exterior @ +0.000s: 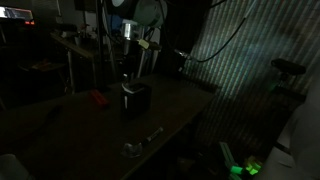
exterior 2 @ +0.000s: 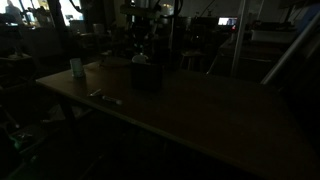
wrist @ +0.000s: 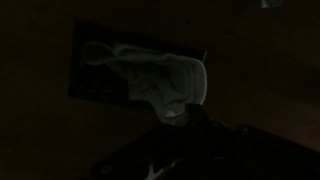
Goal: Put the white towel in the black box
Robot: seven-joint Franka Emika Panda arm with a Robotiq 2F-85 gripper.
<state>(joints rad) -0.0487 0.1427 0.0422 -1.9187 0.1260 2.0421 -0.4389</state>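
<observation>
The scene is very dark. The black box (exterior: 137, 100) (exterior 2: 146, 77) stands upright in the middle of the table. In the wrist view I look down into the box (wrist: 88, 78), and the white towel (wrist: 150, 72) lies crumpled inside its opening. One end of the towel narrows up to my fingertips. My gripper (wrist: 178, 118) is shut on that end of the towel. In both exterior views the gripper (exterior: 130, 72) (exterior 2: 140, 52) hangs straight above the box, close to its top. A pale bit of towel (exterior: 127, 88) shows at the box's rim.
A small red object (exterior: 97, 98) lies on the table beside the box. A small metallic item (exterior: 135, 148) (exterior 2: 105, 97) rests near the table's edge. A pale cup (exterior 2: 76, 67) stands towards one corner. Dark equipment and stands crowd the space behind the table.
</observation>
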